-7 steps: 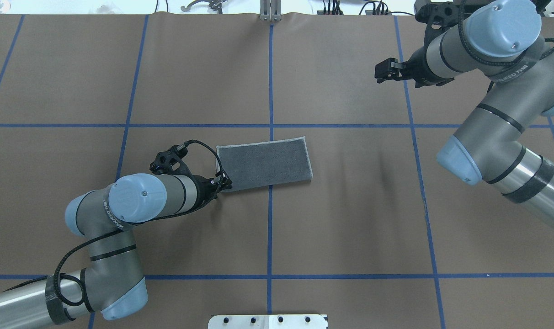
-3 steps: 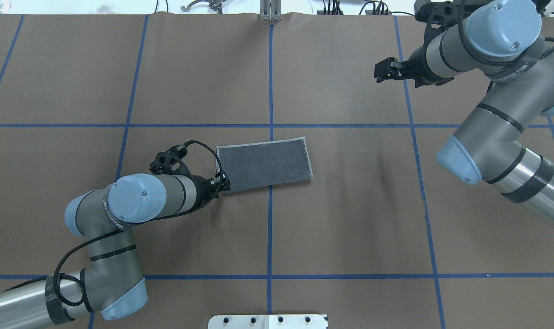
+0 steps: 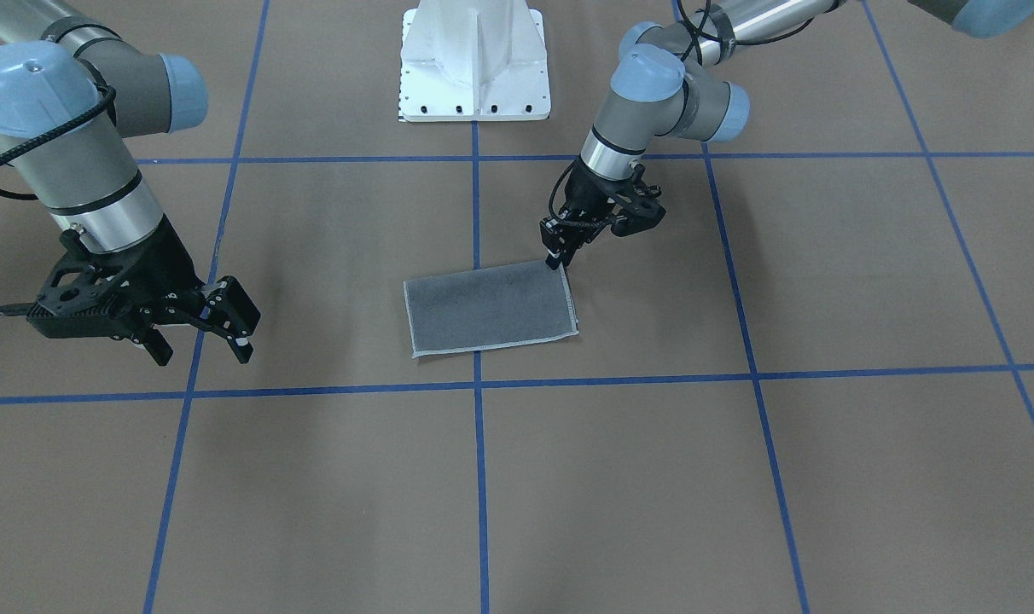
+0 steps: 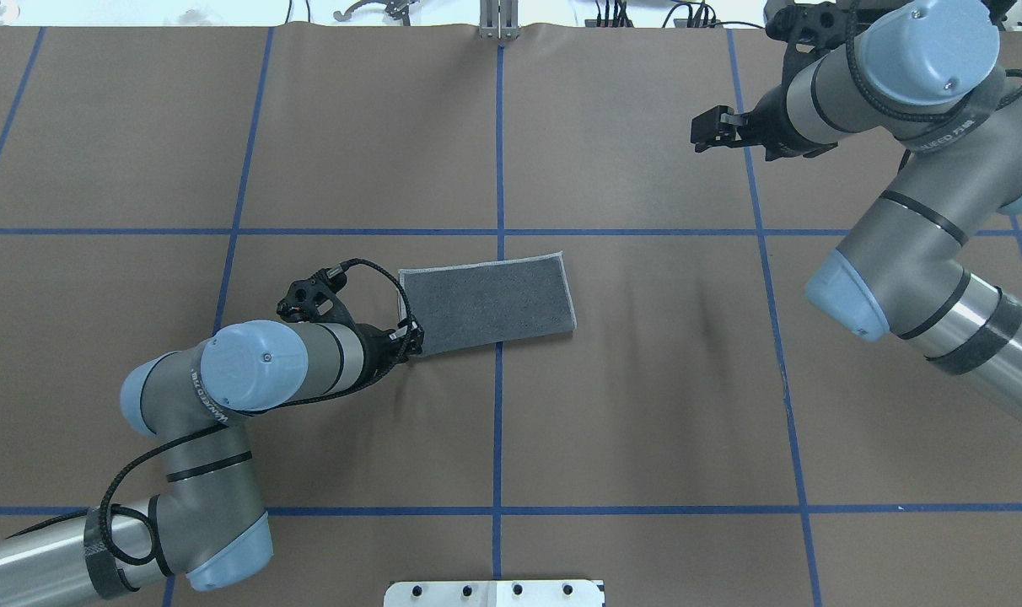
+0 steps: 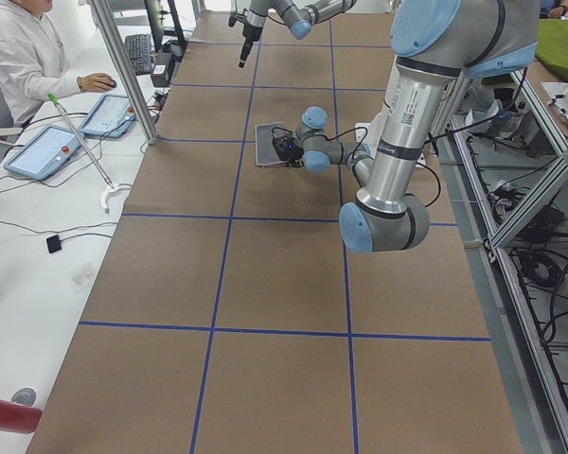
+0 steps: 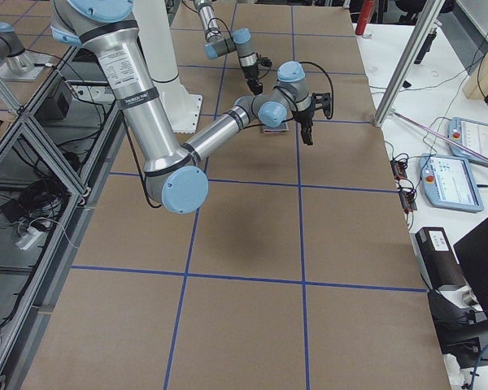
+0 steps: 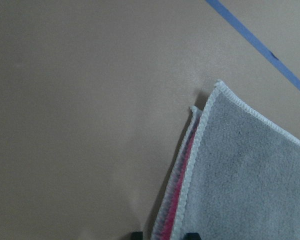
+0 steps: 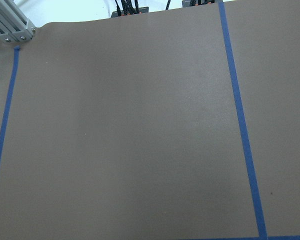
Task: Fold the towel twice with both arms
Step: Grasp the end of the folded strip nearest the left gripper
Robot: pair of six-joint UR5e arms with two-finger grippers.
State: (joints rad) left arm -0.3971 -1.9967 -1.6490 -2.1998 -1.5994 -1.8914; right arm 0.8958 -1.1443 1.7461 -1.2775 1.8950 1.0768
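The towel (image 4: 487, 305) lies folded once into a rectangle at the table's middle, dark grey face up with light grey edging. It also shows in the front view (image 3: 490, 307). In the left wrist view the towel (image 7: 250, 180) shows a pink strip between its two layers at the edge. My left gripper (image 4: 416, 340) is low at the towel's near left corner, jaws partly open and closing on the layered edge (image 3: 556, 258). My right gripper (image 3: 200, 351) is open and empty, held above the table far to the right (image 4: 698, 135).
The white pedestal (image 3: 474, 60) stands at the robot's side of the table. Blue tape lines (image 4: 499, 169) cross the brown table cover. Operator tablets (image 5: 47, 151) lie on a side bench beyond the table's far edge.
My left gripper has stayed in place at the towel's corner. The towel and the right arm have hardly moved.
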